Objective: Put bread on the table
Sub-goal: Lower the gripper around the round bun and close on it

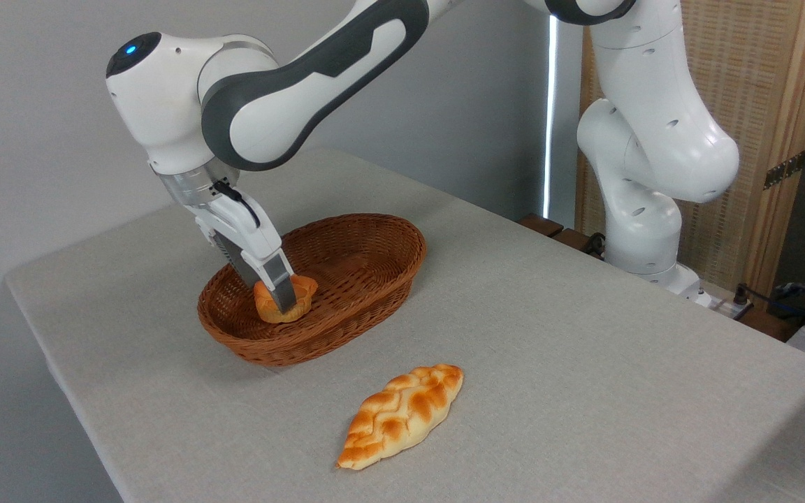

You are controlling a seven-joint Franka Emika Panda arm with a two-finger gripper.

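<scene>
A: Where is the bread [299,298] right now?

B: Inside the wicker basket [367,241], toward its left end, low down near the basket's floor. It's the small round orange bun, not the braided loaf [402,415], which already lies on the table [584,363] in front of the basket.

A: And the gripper [282,302]?

B: Down in the basket with its fingers straddling the bun. One finger crosses the bun's front face and hides the middle of it; the other is mostly behind. The fingers are still open around the bun, so I'd judge it not yet grasped, though I can't tell whether the bun is clear of the basket floor.

A: So which step is this?

B: The pick, I'd say: grip not yet made.

A: What does the next move need?

B: Closing the fingers on the bun, then a straight rise high enough to clear the basket's rim, which is close on the left. Then a carry out to bare cloth, away from the loaf, and a low release so the round bun doesn't roll.
</scene>
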